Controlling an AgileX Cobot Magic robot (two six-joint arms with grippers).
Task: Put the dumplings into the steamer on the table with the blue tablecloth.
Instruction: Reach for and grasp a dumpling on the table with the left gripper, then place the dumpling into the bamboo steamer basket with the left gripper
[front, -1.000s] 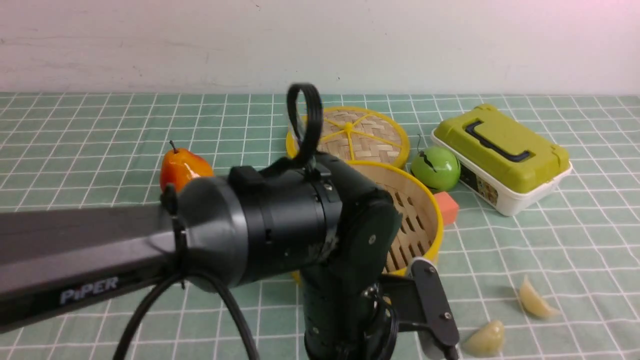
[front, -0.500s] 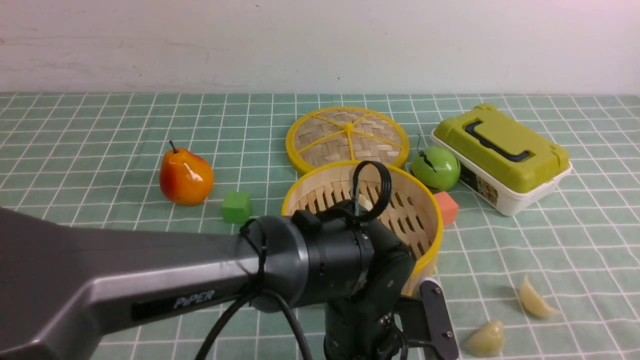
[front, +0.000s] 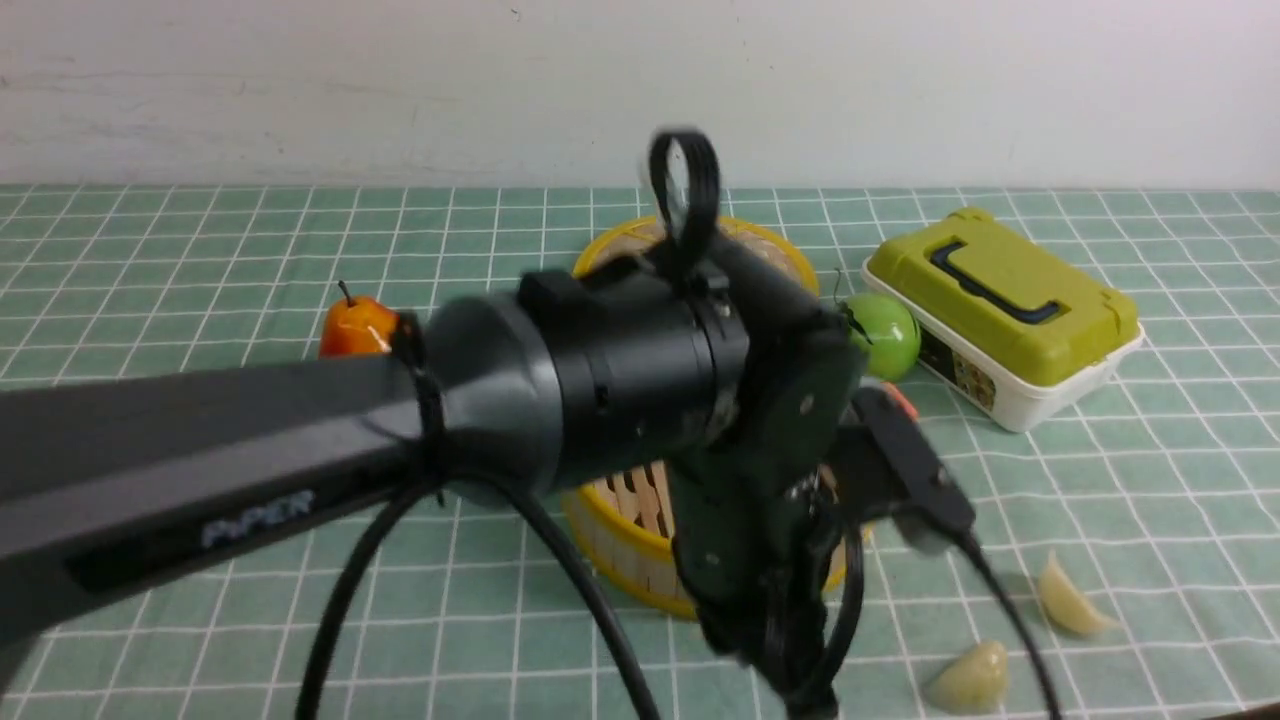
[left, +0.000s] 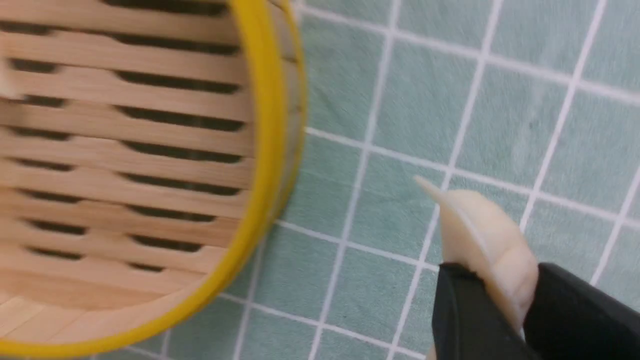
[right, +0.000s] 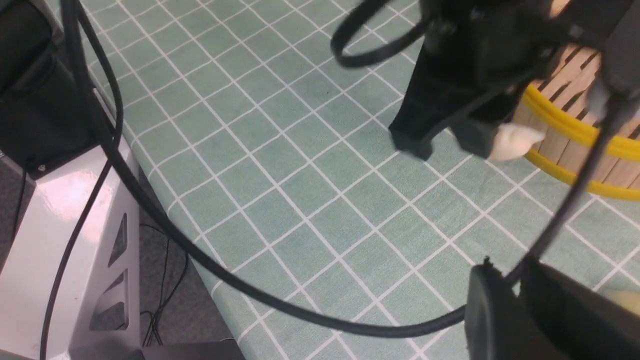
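Steamer (front: 615, 545): round yellow-rimmed bamboo basket, centre of front view, contents hidden by left arm (front: 300, 470).
Left gripper (left: 500, 280): clamps cream crescent dumpling (left: 475, 225); wrist views only.
Right gripper (right: 505, 280): grip unclear.

Left arm (front: 200, 470): dark grey, flat-sided link — pale "PiPER" lettering on its side.
Wrist (front: 620, 370): black stepped cylinder with small screws.
Cables (front: 560, 600): black and round, one forming a loop, zip-tied at the joint.
Fingers (left: 470, 315): matte black, blunt.
Base (right: 65, 240): glossy white-grey housing — triangular slots.
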